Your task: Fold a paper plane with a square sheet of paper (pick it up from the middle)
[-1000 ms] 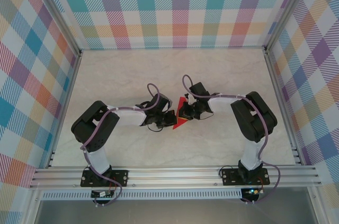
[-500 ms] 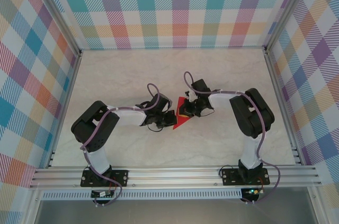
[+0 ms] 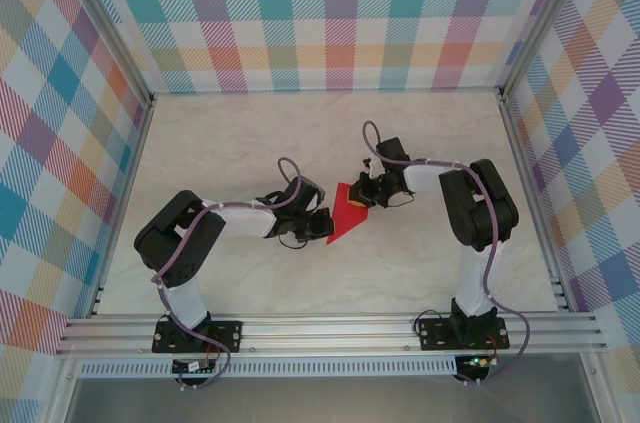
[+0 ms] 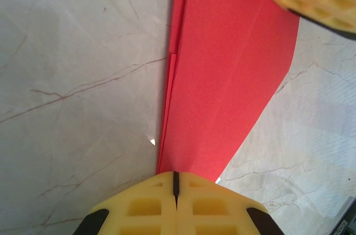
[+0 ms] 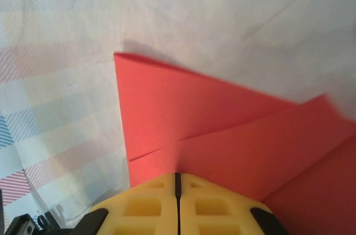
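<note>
On the pale marbled tabletop [image 3: 230, 143], the thin bright red folded paper sheet [image 3: 347, 213] lies between the left gripper [image 3: 320, 224] and right gripper [image 3: 366, 196], which cover its ends from above. Each wrist view adds overlapping creased layers and yellow fingers [image 4: 139, 210] pressed together, pressing on the paper from above.

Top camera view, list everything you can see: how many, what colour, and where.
folded red paper sheet: one, bright red, table centre, between the grippers
table: one, pale marbled, under everything
checked walls: three, multicolour plaid, left, back, right
metal frame rails: silver, near edge and corners
left gripper: one, yellow fingers, shut, pressing on the paper's left side
right gripper: one, yellow fingers, shut, pressing on the paper's far right corner
arms: two, black and white, bases at near edge
</note>
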